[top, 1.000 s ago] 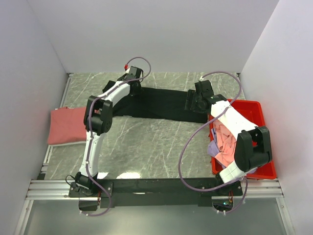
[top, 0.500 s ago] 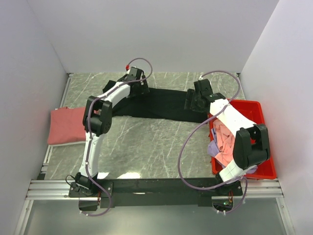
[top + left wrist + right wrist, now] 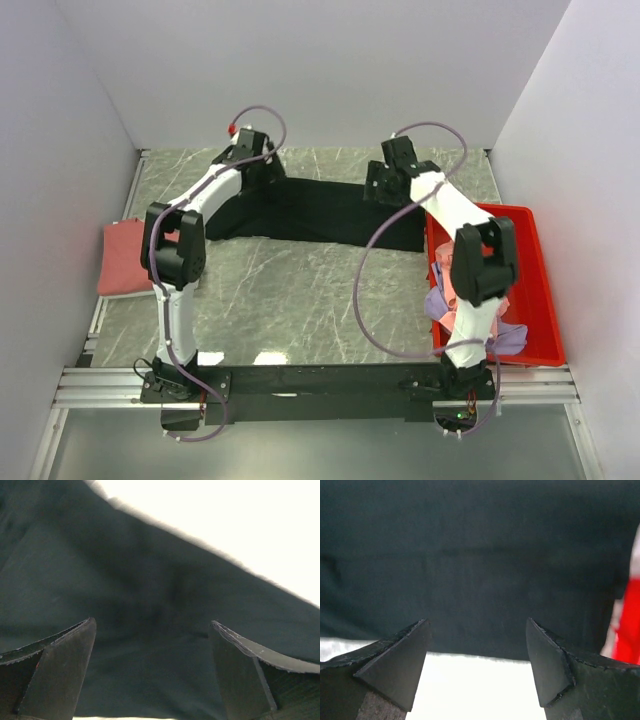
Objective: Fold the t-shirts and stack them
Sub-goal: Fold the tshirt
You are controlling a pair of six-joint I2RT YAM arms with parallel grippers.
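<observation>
**Both pincers wide open over the black shirt**

We see the large black cloth t-shirt (image 3: 320,212) spread flat as a broad band across the far half of the grey marbled desk (image 3: 300,300). Its right end comes close to the red plastic bin (image 3: 532,252); whether it touches the bin we cannot tell.

The left arm (image 3: 212,192) rises from its base at the near left edge and bends at a dark elbow. Its white forearm stretches away and to the right, with the wrist tipped down over the shirt's far left corner. The left pincer (image 3: 152,624) hangs there with its fingers (image 3: 60,665) spread wide. Nothing sits between them – only black cloth below, and bright desk past the cloth's slanting edge.

The right arm (image 3: 450,208) mirrors it: elbow raised beside the bin, forearm running away and to the left, wrist bent down at the shirt's far edge towards its right end. The right pincer (image 3: 476,622) is also parted wide and grips nothing. Black cloth fills its view, with a pale strip of desk between the fingertips and a sliver of red at the right.

A salmon-red folded shirt (image 3: 122,258) lies at the desk's left edge, well apart from the black one. A pink shirt (image 3: 447,287) and a lavender shirt (image 3: 508,336) are bunched in the bin – partly hidden by the right arm.
</observation>
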